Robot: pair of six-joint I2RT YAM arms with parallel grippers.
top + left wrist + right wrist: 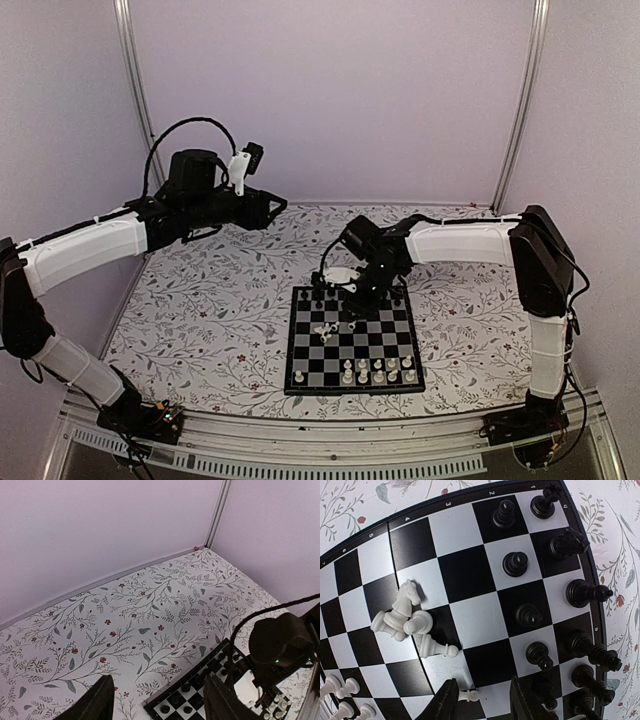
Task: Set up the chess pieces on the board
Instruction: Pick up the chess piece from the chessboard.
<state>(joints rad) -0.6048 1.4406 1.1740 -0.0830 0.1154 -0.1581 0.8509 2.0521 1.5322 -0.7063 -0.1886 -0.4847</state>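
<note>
On the floral table [200, 310] is laid the checkered board [312, 358], its far edge partly hidden by the right arm [460, 240]. The left fingers [102, 700] are spread, empty; the right fingers [447, 702], cut off by the frame, are parted around a fallen white pawn [470, 696]. Toppled white pieces [402, 617] are heaped mid-board.

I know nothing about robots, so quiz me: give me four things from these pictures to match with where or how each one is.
Things:
1. left gripper
2. right gripper
3. heap of white pieces
4. black pieces

Places or states:
A. standing in rows at the far end of the board
B. over the board, a small white piece lying between its open fingers
C. toppled near the board's middle
D. over the flowered tablecloth, off the board

Pairs: 1-D, 2-B, 3-C, 4-A
</note>
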